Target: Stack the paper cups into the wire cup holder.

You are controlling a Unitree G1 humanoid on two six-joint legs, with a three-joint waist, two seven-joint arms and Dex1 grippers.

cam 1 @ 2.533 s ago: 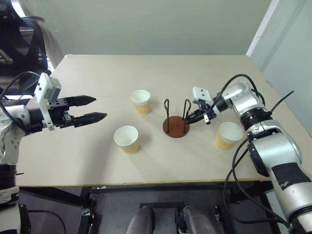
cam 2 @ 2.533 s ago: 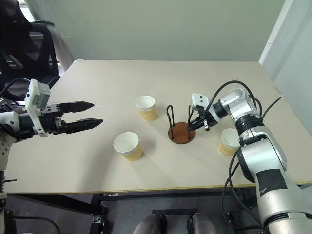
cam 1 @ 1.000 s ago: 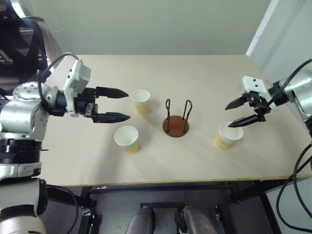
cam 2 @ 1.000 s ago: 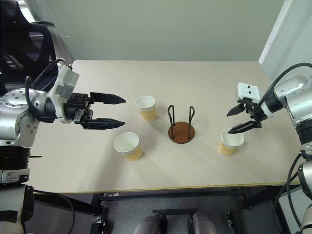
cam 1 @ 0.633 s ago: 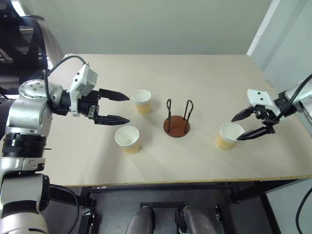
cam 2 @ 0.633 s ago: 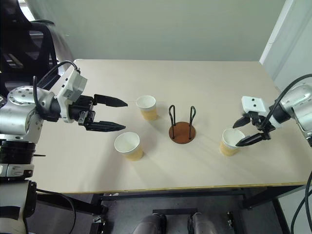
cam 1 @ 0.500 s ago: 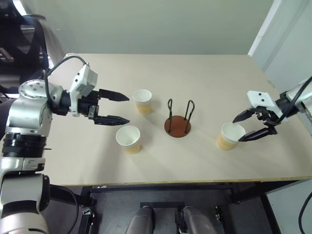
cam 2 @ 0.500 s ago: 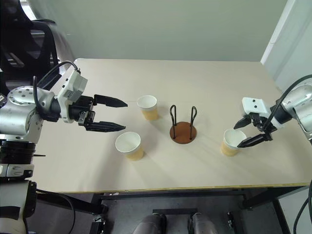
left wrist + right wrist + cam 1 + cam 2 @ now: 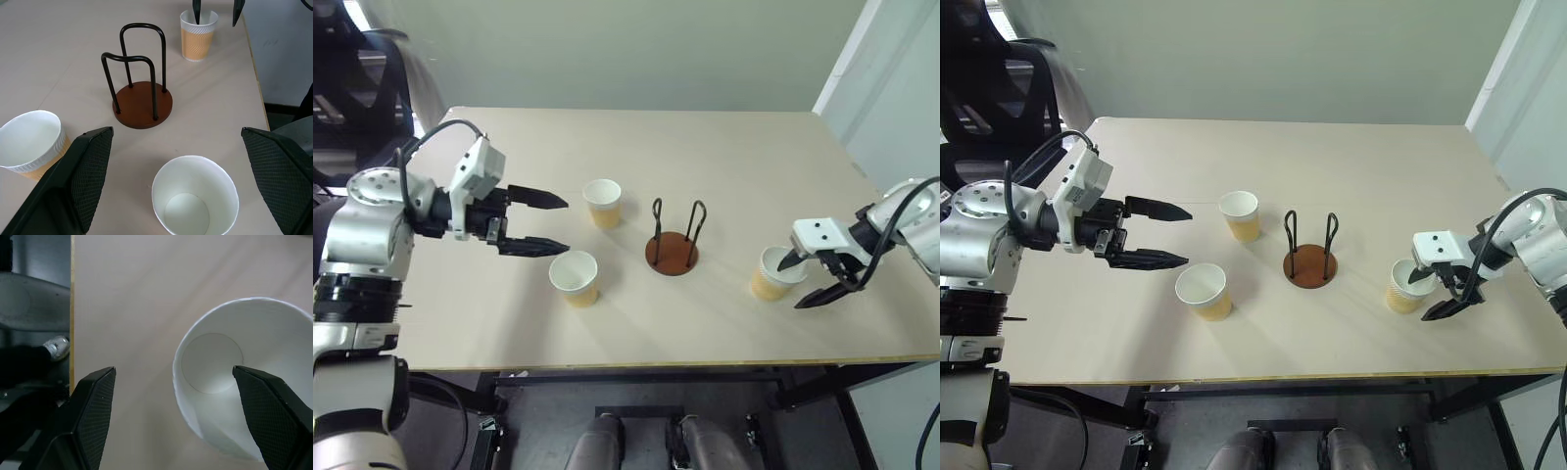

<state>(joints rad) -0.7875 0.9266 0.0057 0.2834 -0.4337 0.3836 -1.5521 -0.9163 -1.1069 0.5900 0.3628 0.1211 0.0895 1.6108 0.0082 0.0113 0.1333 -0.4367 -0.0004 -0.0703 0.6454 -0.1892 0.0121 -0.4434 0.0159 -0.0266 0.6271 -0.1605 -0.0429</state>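
Three paper cups stand upright on the table: one (image 9: 602, 203) left of the wire cup holder (image 9: 672, 250), one (image 9: 575, 277) nearer the front, one (image 9: 771, 275) to the holder's right. The holder, a brown disc with two dark wire loops, is empty. My left gripper (image 9: 564, 225) hangs open above the table, left of the two left cups, its tips close to them, nothing between the fingers. My right gripper (image 9: 794, 284) is open and straddles the right cup's (image 9: 244, 396) near wall, one finger inside the mouth, one outside.
The pale table (image 9: 705, 157) is bare behind the cups. The right cup stands near the table's front right edge (image 9: 862, 338). A dark chair (image 9: 362, 69) stands beyond the back left corner; a wall rises at the far right.
My right gripper has moved from the holder over to the right cup, one finger now dipping into its mouth. The left gripper has shifted a little and turned. The cups and holder have not moved.
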